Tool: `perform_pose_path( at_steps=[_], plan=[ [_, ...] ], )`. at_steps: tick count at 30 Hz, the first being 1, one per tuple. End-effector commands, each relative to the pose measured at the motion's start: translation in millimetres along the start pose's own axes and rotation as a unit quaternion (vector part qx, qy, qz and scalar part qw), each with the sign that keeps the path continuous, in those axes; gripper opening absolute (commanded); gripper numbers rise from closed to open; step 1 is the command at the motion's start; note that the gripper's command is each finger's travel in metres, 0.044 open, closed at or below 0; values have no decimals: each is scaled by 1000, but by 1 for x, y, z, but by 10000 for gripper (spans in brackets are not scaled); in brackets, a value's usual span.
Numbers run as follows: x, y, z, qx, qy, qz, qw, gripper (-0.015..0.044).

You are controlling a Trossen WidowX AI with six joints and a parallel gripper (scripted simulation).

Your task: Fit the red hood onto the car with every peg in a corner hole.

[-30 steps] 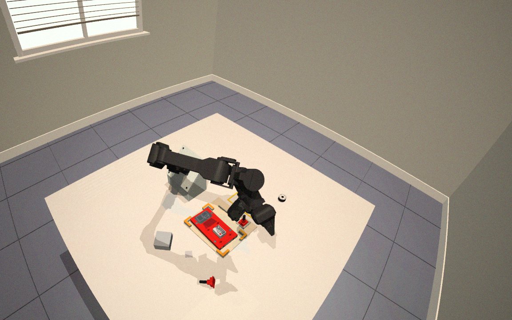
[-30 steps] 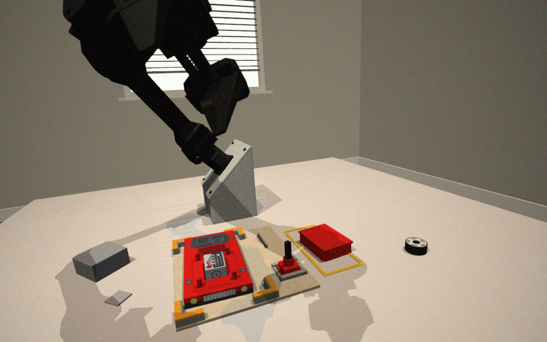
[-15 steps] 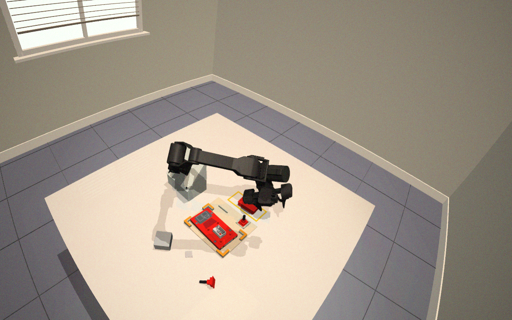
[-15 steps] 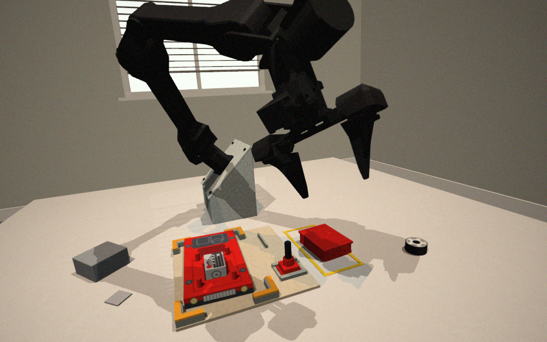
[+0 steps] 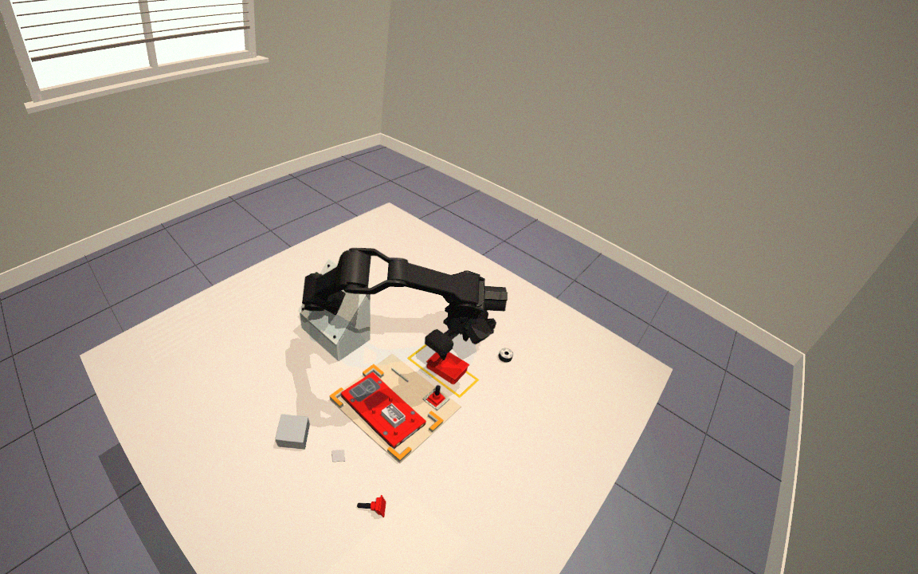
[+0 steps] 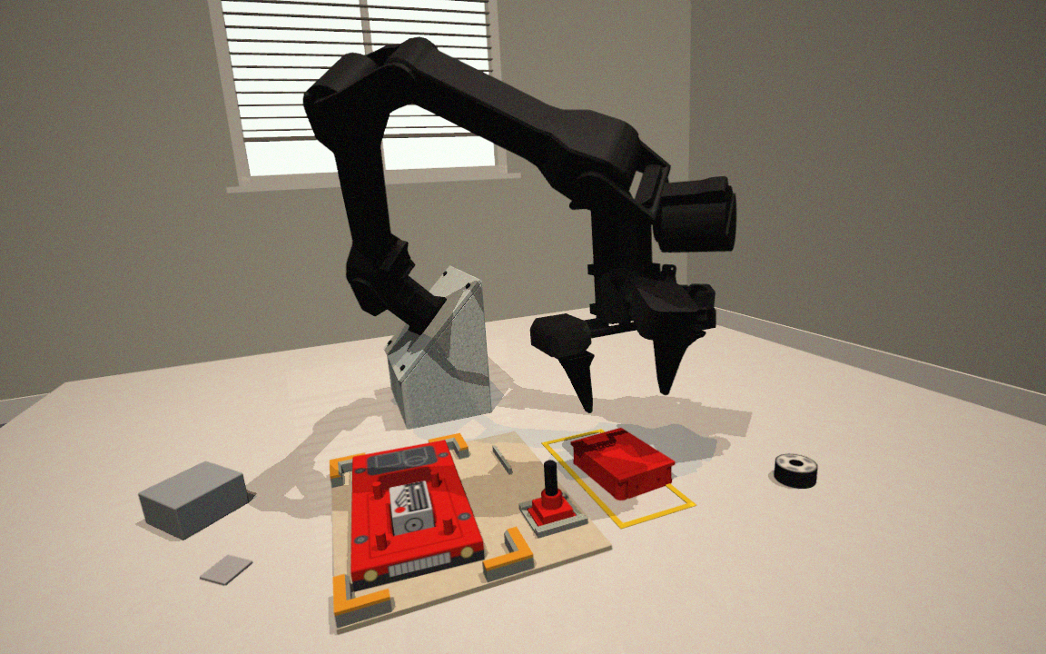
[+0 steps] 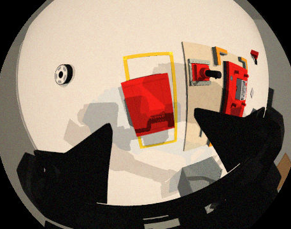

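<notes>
Jaws (image 5: pixel 466 356) (image 6: pixel 626 403) spread wide and holding nothing hang above the red hood (image 5: pixel 447 367) (image 6: pixel 623 460) (image 7: pixel 149 105), which rests on the tabletop (image 5: pixel 555 428) (image 6: pixel 714 569) (image 7: pixel 97 38) beside the jig; they should straddle it squarely, descend level, then grip opposite sides evenly.

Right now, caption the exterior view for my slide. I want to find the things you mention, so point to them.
Open gripper (image 6: pixel 626 403) poised above the red car hood (image 6: pixel 623 461), beside the jigged toy car chassis (image 6: pixel 461 529).

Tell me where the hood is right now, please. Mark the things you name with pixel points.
The hood (image 5: pixel 447 367) (image 6: pixel 623 461) (image 7: pixel 150 103) lies on the table within the yellow outline (image 5: pixel 468 387) (image 6: pixel 656 515) (image 7: pixel 174 83), between the wheel (image 5: pixel 506 355) (image 6: pixel 795 470) (image 7: pixel 63 74) and the jig board (image 5: pixel 416 382) (image 6: pixel 502 498) (image 7: pixel 202 98) in the exterior view.
</notes>
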State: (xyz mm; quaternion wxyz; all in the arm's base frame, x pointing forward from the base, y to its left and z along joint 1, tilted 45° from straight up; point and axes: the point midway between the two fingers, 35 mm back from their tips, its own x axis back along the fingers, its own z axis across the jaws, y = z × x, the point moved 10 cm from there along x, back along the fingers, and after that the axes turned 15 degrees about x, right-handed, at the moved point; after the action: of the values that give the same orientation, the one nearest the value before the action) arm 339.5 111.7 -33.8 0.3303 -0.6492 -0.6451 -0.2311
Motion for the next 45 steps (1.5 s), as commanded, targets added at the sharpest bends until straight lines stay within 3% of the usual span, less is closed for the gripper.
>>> perform_pose_path(
  at_steps=[1,45],
  plan=[
    [-6,-7,3,40,-4,17,999,440],
    [-38,-7,1,41,-5,17,999,440]
  ],
)
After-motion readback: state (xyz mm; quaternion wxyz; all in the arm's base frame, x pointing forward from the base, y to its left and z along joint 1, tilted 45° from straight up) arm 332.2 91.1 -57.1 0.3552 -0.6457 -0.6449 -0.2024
